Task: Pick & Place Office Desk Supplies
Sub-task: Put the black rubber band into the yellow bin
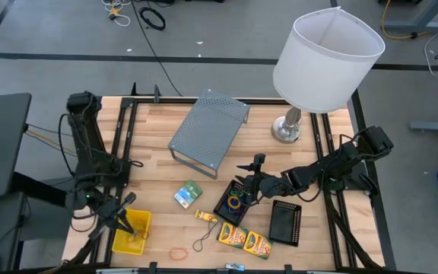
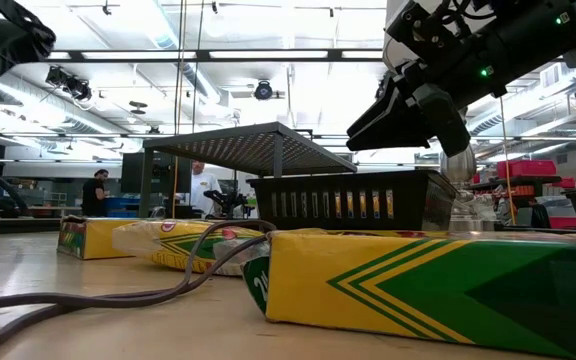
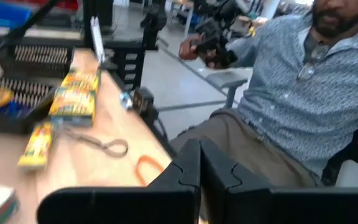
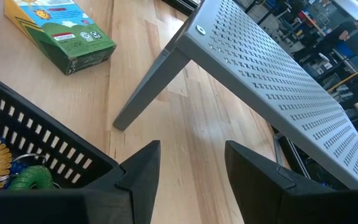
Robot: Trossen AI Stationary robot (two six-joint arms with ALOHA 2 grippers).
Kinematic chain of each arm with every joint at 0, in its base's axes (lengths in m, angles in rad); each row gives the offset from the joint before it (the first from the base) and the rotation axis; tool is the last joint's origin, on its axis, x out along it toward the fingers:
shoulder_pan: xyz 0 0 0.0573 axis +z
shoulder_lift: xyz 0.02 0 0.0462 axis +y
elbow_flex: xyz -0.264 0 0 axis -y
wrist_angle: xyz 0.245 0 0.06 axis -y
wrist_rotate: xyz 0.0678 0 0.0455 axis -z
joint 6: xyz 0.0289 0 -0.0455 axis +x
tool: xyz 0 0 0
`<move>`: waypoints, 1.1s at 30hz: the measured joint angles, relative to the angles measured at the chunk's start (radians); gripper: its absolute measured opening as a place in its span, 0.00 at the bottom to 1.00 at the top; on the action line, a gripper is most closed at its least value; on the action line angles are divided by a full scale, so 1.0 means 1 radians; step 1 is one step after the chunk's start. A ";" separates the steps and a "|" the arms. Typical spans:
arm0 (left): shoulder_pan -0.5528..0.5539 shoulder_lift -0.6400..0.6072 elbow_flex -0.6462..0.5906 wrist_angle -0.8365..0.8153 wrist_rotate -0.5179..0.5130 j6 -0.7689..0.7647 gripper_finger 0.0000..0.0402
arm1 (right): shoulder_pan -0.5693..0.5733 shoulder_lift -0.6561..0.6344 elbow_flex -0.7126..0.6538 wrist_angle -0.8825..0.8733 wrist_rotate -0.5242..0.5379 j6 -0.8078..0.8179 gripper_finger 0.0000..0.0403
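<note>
While open, right gripper (image 1: 243, 185), over mesh tray (image 1: 228, 207), apparently.

The wooden worktop (image 1: 158, 164) is carrying a grey perforated stand (image 1: 209, 127), a lamp (image 1: 322, 65), two black mesh trays (image 1: 234, 202) (image 1: 286, 222), crayon boxes (image 1: 245, 240), a green-white packet (image 1: 188, 194), a yellow basket (image 1: 131, 232) and an orange rubber-band loop (image 1: 179, 253).

Black jointed arms, green status light — blocky fingers (image 4: 143, 171)

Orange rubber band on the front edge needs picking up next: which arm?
Left, probably. Its end effector, shut, hovers over the yellow basket, right beside the orange rubber band. The right end effector, open, sits over the mesh tray, farther off.
</note>
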 joint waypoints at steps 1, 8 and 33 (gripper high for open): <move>-0.020 -0.014 0.000 -0.041 -0.021 -0.034 0.00 | 0.000 0.000 0.000 0.000 0.000 0.000 0.47; -0.116 -0.044 0.000 -0.265 -0.101 -0.306 0.00 | 0.000 0.000 0.000 0.000 0.000 0.000 0.47; -0.079 -0.028 0.000 -0.572 0.115 -0.812 0.07 | -0.006 0.000 0.000 -0.001 0.000 -0.004 0.47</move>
